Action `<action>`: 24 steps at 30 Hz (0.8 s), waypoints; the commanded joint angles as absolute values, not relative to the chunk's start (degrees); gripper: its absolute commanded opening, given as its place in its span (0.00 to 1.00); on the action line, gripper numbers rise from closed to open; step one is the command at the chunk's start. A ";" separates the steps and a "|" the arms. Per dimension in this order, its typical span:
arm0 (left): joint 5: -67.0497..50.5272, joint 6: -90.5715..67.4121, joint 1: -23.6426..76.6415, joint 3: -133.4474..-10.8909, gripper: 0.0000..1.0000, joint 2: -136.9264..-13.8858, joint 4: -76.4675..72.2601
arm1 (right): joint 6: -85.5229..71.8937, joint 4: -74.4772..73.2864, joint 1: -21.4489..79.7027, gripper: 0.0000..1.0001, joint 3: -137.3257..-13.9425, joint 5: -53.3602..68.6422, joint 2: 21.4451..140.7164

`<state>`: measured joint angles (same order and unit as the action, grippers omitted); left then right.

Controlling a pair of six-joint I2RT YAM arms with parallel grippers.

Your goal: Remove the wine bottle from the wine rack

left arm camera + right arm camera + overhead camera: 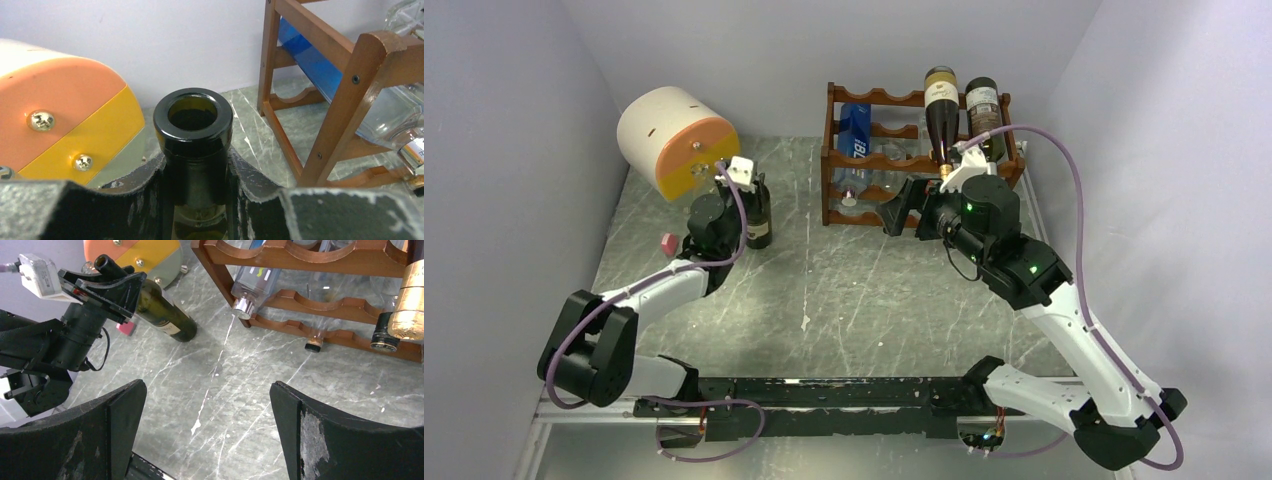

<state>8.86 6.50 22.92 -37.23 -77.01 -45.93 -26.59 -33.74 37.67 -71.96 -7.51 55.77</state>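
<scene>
**Plainly off the rack: one dark bottle upright, held at the neck**

The grey marbled desk (864, 290) carries the wine rack (832, 160) near its back edge. A cream-and-orange drum (679, 140) lies far out to the left of the rack. The wine bottle (758, 215) stands between the drum and the rack. It is well apart from the rack and close to the drum, and its base appears to rest on the desk. Two more dark bottles (941, 115) lie on the rack's top tier at its right end, with their necks toward the arms.

The standing bottle is dark glass, so it should be rigid, smooth, breakable and weighty low in the body. Its mouth is open with no cork, and I cannot tell whether there is liquid inside. The neck is the sensible place to hold it, because it is narrow and the thick lip above would stop a downward slip. A hold that high lets the heavy body swing, though, so any tilt should be slow. The bottle's long axis runs vertically, mouth up.

The left gripper (195, 170) is clamped on the neck just below the lip. The right gripper (207, 425) hangs just in front of the rack, jaws wide apart with nothing between them.
</scene>
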 commanded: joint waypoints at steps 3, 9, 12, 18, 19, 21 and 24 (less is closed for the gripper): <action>11.73 1.69 22.32 -36.92 0.19 -76.41 -55.90 | -26.83 -32.89 37.54 1.00 -71.15 -7.24 56.27; 12.48 1.39 22.32 -36.16 0.48 -75.68 -54.78 | -26.41 -32.14 37.52 1.00 -71.30 -6.19 57.43; 12.66 1.61 22.32 -36.38 0.66 -74.74 -52.71 | -26.05 -31.90 37.54 1.00 -71.49 -5.66 58.31; 11.95 0.72 22.32 -37.17 0.95 -71.22 -47.39 | -25.47 -31.34 37.56 1.00 -71.83 -5.01 59.31; 11.73 0.40 22.30 -37.14 0.98 -70.44 -46.66 | -25.34 -31.28 37.53 1.00 -71.85 -5.01 59.40; 11.42 -0.67 22.32 -37.38 1.00 -68.53 -44.42 | -25.16 -31.36 37.55 1.00 -71.97 -5.09 59.60; 10.52 -2.48 22.32 -38.61 1.00 -65.55 -39.14 | -24.90 -31.60 37.54 1.00 -72.07 -5.47 59.60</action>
